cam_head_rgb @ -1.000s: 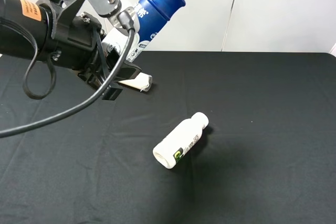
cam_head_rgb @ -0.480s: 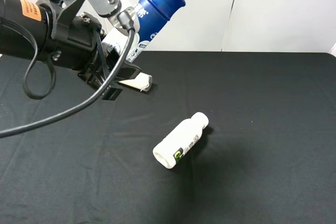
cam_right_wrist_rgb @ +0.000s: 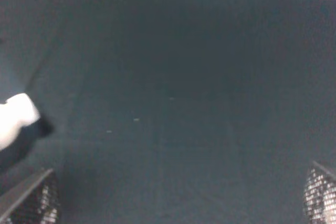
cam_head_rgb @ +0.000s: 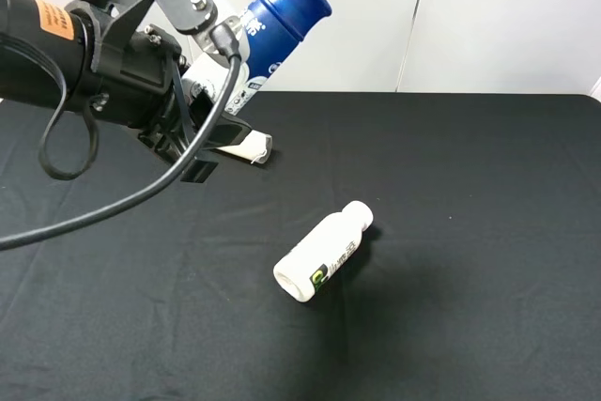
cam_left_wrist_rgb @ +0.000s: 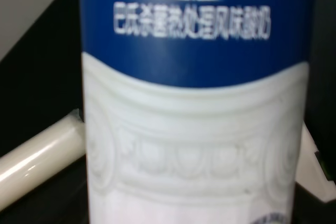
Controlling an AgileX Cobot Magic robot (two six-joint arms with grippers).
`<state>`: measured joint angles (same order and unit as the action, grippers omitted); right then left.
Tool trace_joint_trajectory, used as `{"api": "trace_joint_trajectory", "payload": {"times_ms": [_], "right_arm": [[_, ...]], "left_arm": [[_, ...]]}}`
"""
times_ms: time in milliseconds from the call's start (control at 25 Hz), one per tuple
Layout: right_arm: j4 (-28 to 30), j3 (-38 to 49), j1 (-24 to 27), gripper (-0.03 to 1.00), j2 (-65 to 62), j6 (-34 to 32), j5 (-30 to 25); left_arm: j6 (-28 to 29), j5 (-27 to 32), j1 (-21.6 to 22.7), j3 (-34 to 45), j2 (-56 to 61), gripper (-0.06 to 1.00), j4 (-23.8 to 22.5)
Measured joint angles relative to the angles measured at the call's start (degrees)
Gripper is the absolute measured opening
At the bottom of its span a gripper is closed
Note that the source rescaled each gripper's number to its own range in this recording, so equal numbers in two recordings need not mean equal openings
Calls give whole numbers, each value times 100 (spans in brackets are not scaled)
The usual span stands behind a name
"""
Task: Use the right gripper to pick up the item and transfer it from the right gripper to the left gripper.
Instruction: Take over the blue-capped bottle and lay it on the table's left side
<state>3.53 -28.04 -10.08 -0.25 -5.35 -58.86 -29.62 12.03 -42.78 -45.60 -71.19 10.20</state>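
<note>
Over the back left of the table (cam_head_rgb: pixel 470 185), up in the air: the item (cam_head_rgb: pixel 282 16), clamped around its lower body by the left gripper (cam_head_rgb: pixel 216 133), tilted with the wide dark-blue cap up and to the right. Matte black cloth all over that table, faintly creased; plain white wall panels (cam_head_rgb: pixel 507 16) behind, split by a thin seam. Smooth plastic on the item, blue band with white print, embossed scrollwork below. Lying on the cloth: a stubby all-white bottle (cam_head_rgb: pixel 324 253) near the middle, green-black logo, plus a plain white tube (cam_head_rgb: pixel 246 147) partly hidden behind the left gripper. Right gripper (cam_right_wrist_rgb: pixel 173 198) spread wide, nothing in it, mesh-textured pads (cam_right_wrist_rgb: pixel 29 198).
</note>
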Motion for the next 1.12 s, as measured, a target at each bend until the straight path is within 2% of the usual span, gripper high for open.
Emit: {"api": "trace_joint_trajectory", "payload": {"times_ms": [200,440,560,720,880,1000,1120], "right_arm": [[-7,0,538,100,-2,0,0],[-19,0,620,100,-2,0,0],[-19,0,620,100,-2,0,0],[-19,0,620,100,-2,0,0],[-19,0,620,100,-2,0,0],[-19,0,620,100,-2,0,0],[-19,0,620,100,-2,0,0]], "left_arm": [[67,146,22,-14,0,3,0],[703,1104,414,-511,0,3,-79],[1173,1680,704,-816,-3,3,-384],[1927,2438,1027,-1140,-3,3,-1020],[2689,2973,1345,-1269,-3,3,-1592],[3181,3386,1620,-1269,-3,3,-1807],[3432,3694,1940,-1269,-3,3,-1884]]}}
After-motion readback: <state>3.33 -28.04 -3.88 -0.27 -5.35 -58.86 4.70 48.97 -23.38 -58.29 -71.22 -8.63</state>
